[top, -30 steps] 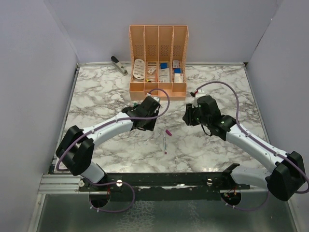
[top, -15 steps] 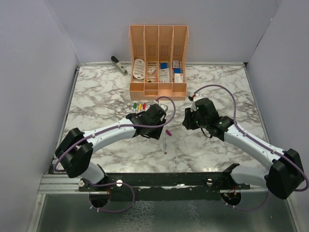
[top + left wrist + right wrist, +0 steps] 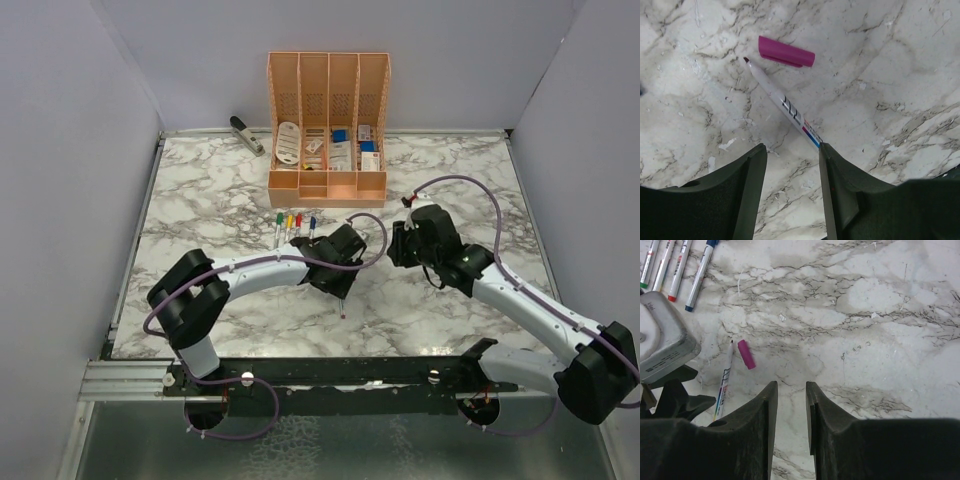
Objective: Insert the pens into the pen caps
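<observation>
Uncapped pen [image 3: 783, 101], tip just beside purple cap [image 3: 786, 51]

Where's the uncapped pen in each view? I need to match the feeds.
Top external: pen pokes out below the left gripper, mid-table.
Left wrist: pen lies diagonally at centre, purple cap by its tip.
Right wrist: pen at lower left, beside the purple cap.
Shared landmark: left gripper, over the pen's rear end.

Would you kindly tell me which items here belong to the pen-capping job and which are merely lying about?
Job in hand:
- uncapped purple-tipped pen
- loose purple cap
- row of four other pens

Lying about:
- grey stapler
- peach organiser with its contents
</observation>
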Robot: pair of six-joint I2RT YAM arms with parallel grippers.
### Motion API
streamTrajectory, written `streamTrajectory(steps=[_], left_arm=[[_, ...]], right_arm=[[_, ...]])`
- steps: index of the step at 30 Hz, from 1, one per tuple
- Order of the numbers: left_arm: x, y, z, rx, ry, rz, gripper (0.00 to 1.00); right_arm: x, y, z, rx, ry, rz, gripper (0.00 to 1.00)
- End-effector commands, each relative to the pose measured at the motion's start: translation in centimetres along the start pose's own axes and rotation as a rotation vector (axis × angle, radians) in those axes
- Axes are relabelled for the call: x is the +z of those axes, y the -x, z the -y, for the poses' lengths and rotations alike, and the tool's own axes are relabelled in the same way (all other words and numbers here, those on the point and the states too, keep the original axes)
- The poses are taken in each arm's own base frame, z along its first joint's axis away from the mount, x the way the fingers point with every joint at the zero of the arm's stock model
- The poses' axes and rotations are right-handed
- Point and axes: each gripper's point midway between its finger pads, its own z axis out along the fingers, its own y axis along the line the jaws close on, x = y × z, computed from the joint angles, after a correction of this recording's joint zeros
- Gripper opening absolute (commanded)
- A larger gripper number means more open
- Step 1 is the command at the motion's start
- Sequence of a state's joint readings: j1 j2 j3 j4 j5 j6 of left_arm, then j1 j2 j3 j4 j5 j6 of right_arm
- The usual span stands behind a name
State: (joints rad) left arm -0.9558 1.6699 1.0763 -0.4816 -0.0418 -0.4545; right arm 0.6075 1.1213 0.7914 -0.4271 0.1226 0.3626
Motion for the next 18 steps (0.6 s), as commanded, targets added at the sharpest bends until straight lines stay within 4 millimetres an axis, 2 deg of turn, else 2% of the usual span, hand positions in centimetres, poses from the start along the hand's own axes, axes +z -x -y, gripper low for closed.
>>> streamTrajectory(steps=[1,9,18], left_arm=[[0.7,1.5,1.3,0.004,-0.031,0.007,0.49],[2.2,0.9,2.0,0.003,-0.029,-0.064,0.49],[2.3,-1.0,1.0,-0.010,0.017,-0.128,0.49]], right_arm=[[-1.0,1.3,0.6,0.013,-0.039,0.046,0.29],[-1.8,2.3,0.6,0.010,-0.038,0.086,0.29],[-2.0,2.4,0.6,0.008,-0.036,0.099,0.29]])
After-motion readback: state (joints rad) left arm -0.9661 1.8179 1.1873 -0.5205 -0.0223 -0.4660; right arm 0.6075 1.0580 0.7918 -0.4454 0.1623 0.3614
